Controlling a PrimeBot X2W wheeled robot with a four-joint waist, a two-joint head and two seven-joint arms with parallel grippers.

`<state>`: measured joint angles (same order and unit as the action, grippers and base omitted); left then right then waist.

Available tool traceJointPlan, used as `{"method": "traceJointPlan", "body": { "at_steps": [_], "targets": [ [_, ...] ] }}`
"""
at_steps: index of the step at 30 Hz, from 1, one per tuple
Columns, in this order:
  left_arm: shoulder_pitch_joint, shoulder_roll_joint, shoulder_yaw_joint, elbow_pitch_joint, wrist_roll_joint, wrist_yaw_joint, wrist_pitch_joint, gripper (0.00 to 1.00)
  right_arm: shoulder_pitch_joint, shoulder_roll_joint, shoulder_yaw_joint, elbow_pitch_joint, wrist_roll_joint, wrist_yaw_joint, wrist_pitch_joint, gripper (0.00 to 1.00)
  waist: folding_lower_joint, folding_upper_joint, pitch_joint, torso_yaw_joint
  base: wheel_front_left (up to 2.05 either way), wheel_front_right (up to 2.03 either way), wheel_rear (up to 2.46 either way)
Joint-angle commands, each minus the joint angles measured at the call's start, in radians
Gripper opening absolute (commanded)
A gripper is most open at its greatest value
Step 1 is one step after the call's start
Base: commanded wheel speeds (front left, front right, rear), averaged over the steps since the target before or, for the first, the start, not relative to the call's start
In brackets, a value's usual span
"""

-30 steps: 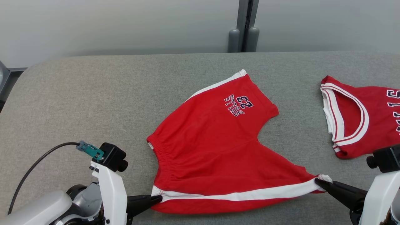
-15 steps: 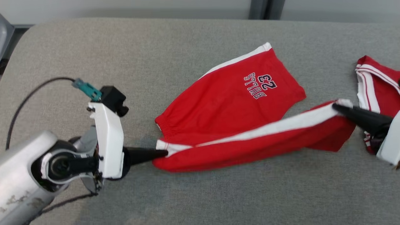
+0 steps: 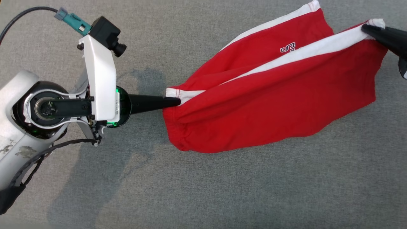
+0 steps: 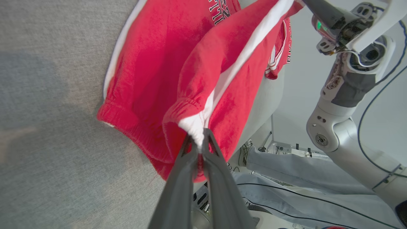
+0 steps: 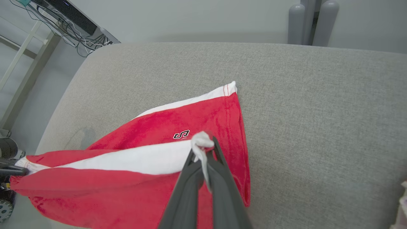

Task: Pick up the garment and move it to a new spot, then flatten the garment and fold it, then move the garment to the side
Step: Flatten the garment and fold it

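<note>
On the red shorts (image 3: 270,108), the white stripe (image 3: 318,48) runs taut left to right, the left gripper (image 3: 178,101) clamped on its waistband end and the right gripper (image 3: 365,28) on its hem end.

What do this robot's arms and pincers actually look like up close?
The left gripper and right gripper each end in two long, dark, tapering fingers. The left arm is pale silver-grey with scuffed patches; a white bracket on it carries a small black camera, a teal plug and a black cable. A green light glows at its wrist.
</note>
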<state>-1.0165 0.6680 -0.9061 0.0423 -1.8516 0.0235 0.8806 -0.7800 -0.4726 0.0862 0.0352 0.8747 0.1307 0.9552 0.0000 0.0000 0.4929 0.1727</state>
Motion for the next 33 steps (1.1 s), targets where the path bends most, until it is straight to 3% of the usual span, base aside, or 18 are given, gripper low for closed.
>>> {"method": "traceJointPlan", "body": {
  "at_steps": [1, 10, 19, 20, 21, 22, 23, 33],
  "targets": [
    [-0.018, -0.005, 0.008, 0.007, -0.006, 0.003, 0.002, 0.00, -0.025, -0.007, 0.005, 0.015, -0.005, 0.001, -0.013, 0.00, 0.0000, 0.0000, 0.021, 0.017, 0.00, 0.00, 0.00],
    [-0.071, -0.039, 0.020, 0.034, 0.005, 0.006, 0.010, 0.00, -0.194, -0.004, 0.088, 0.192, -0.026, 0.001, -0.080, 0.00, 0.0000, 0.0000, 0.076, 0.052, 0.00, 0.00, 0.00],
    [-0.084, -0.074, 0.018, 0.089, 0.028, -0.019, -0.013, 0.00, -0.267, -0.021, 0.148, 0.315, -0.014, 0.001, -0.151, 0.00, 0.0000, 0.0000, 0.094, 0.074, 0.00, 0.00, 0.00],
    [-0.084, -0.077, 0.019, 0.093, 0.030, -0.023, -0.016, 0.05, -0.272, -0.023, 0.157, 0.323, -0.012, 0.001, -0.159, 0.14, 0.0000, 0.0000, 0.094, 0.075, 0.00, 0.00, 0.00],
    [-0.084, -0.080, 0.021, 0.099, 0.034, -0.025, -0.019, 0.66, -0.276, -0.024, 0.165, 0.329, -0.008, 0.001, -0.167, 0.32, 0.0000, 0.0000, 0.095, 0.075, 0.00, 0.00, 0.00],
    [-0.084, -0.083, 0.021, 0.103, 0.037, -0.025, -0.020, 1.00, -0.279, -0.023, 0.172, 0.334, -0.003, 0.001, -0.174, 0.57, 0.0000, 0.0000, 0.095, 0.074, 0.00, 0.00, 0.00],
    [-0.084, -0.085, 0.017, 0.106, 0.039, -0.030, -0.016, 1.00, -0.280, -0.019, 0.177, 0.340, 0.006, 0.001, -0.185, 1.00, 0.0000, 0.0000, 0.094, 0.073, 0.00, 0.00, 0.00],
    [-0.071, -0.067, 0.010, 0.126, 0.098, -0.064, -0.050, 1.00, -0.234, -0.032, 0.251, 0.311, 0.069, 0.001, -0.365, 1.00, 0.0000, 0.0000, 0.033, 0.049, 0.00, 0.00, 0.00]
  ]
}}
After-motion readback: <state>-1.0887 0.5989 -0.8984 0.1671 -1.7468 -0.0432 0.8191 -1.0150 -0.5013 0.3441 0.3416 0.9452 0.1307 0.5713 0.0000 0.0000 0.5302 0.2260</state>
